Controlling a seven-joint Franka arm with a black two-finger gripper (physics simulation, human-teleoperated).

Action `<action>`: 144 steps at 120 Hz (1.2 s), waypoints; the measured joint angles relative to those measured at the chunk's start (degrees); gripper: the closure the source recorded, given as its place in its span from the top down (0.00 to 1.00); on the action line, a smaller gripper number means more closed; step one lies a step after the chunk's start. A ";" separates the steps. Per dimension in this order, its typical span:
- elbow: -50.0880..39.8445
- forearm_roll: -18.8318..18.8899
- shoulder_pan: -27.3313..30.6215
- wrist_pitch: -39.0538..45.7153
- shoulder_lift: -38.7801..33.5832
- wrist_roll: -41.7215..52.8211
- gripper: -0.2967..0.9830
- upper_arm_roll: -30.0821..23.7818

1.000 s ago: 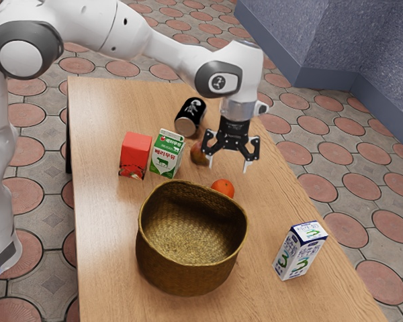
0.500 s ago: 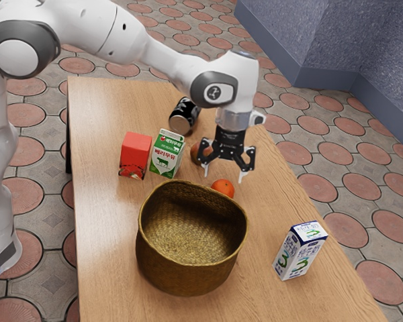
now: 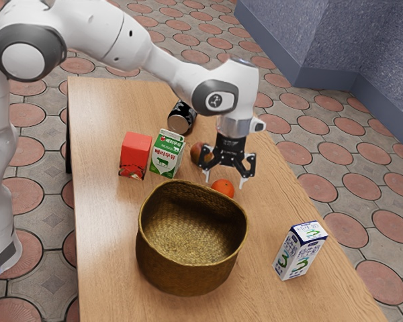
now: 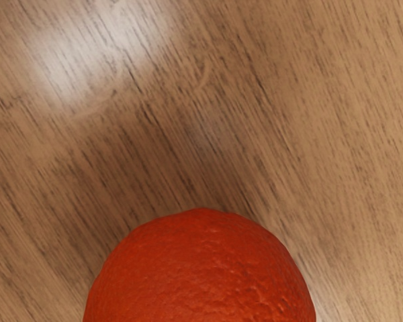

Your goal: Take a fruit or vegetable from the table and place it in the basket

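End effector [image 3: 224, 182], spread, above orange [image 3: 223, 189] — probably firm, light, slightly slick; best gripped around widest girth, snugly — prone to rolling.

Basket [image 3: 188, 278] rim close beside orange [image 3: 223, 188]

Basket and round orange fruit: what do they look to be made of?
The basket looks like woven straw or rattan, matte, judging by its visible weave. The orange looks like real fruit with dimpled, faintly glossy peel, though it might be an imitation.
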 joint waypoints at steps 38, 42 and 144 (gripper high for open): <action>-0.10 -1.55 0.10 0.49 2.02 0.64 0.77 0.00; -0.11 -1.65 0.08 0.55 2.09 0.70 0.77 0.00; -1.06 -2.71 0.37 0.84 2.89 0.96 0.52 0.00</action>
